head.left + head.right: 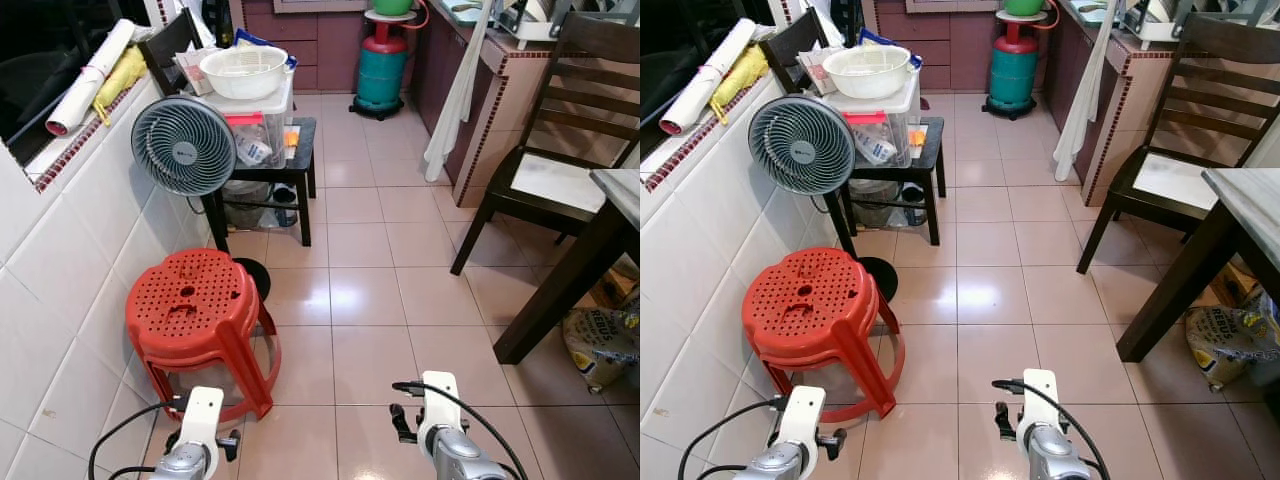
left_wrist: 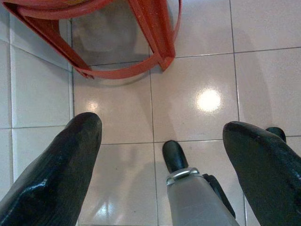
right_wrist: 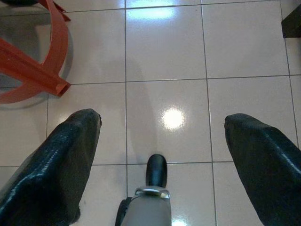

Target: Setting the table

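Left eye view: the dark wooden dining table [image 1: 560, 290], the thing to be set, stands at about three o'clock, with one corner of its pale top and a slanting leg in sight; its long axis cannot be told. It is well apart from both grippers. A dark wooden slatted chair with a pale seat [image 1: 545, 165] stands just beyond it at two o'clock, facing the table. A printed sack [image 1: 598, 345] lies on the floor under the table edge.

The left gripper [image 2: 162, 136] hangs low over the glossy pink floor tiles [image 1: 370, 250], fingers [image 2: 61, 165] spread wide and holding nothing. The right gripper [image 3: 162, 132] hangs likewise, fingers [image 3: 261, 160] wide apart and empty.

At ten o'clock, near the left gripper, stands a stack of red perforated plastic stools [image 1: 195, 315] against the white tiled wall [image 1: 60, 300]. Beyond, at eleven o'clock, a grey round fan [image 1: 184, 145] stands before a black chair carrying a clear plastic box and white basket [image 1: 244, 70]. A teal gas cylinder [image 1: 381, 70] stands at twelve o'clock. Between stools and table an open lane of tile runs ahead.
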Available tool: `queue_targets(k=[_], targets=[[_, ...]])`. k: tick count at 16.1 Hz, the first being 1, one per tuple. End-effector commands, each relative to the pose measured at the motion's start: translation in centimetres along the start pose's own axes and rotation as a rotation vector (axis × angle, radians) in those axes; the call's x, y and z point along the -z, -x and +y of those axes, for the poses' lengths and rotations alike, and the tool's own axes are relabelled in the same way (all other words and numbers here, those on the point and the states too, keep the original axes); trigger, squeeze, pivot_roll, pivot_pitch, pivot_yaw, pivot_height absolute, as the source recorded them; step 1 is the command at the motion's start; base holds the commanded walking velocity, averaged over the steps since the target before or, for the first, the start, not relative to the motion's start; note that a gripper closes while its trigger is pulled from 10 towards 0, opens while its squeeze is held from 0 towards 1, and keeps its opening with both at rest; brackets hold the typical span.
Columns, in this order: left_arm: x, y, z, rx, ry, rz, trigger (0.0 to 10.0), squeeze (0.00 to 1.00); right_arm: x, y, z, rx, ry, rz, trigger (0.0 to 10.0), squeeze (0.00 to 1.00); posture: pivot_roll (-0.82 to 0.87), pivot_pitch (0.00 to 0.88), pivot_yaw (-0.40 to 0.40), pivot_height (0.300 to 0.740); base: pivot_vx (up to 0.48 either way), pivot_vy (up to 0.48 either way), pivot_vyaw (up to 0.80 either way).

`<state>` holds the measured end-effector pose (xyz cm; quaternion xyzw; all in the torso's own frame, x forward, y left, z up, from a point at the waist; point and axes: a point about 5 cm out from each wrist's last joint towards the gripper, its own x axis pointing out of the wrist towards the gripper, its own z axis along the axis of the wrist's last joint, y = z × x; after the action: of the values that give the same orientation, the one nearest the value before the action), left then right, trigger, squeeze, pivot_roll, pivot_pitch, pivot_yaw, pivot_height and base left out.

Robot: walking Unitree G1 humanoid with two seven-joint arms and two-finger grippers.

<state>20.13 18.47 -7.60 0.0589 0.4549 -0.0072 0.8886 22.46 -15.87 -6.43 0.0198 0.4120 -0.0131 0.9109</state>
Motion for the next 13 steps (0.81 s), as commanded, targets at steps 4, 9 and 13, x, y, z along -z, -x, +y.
queue_targets(k=[4,9,13], targets=[[-6.2,-0.1,-0.7,0.104,0.165,-0.267,10.0,0.0,-0.2,0.0,0.0,-0.062,0.033,0.009,10.0,0.0,-0.17,0.0,0.076,0.74,0.0,0.0,0.0],[-7.6,0.0,-1.5,0.145,0.159,-0.313,10.0,0.0,-3.6,-0.1,1.3,-0.143,0.058,-0.173,10.0,0.0,-0.18,0.0,0.073,0.74,0.0,0.0,0.0],[-9.1,0.3,-0.6,0.145,0.224,-0.417,10.0,0.0,-5.4,0.0,1.4,-0.121,0.217,-0.271,10.0,0.0,-0.18,0.0,0.062,0.74,0.0,0.0,0.0]])
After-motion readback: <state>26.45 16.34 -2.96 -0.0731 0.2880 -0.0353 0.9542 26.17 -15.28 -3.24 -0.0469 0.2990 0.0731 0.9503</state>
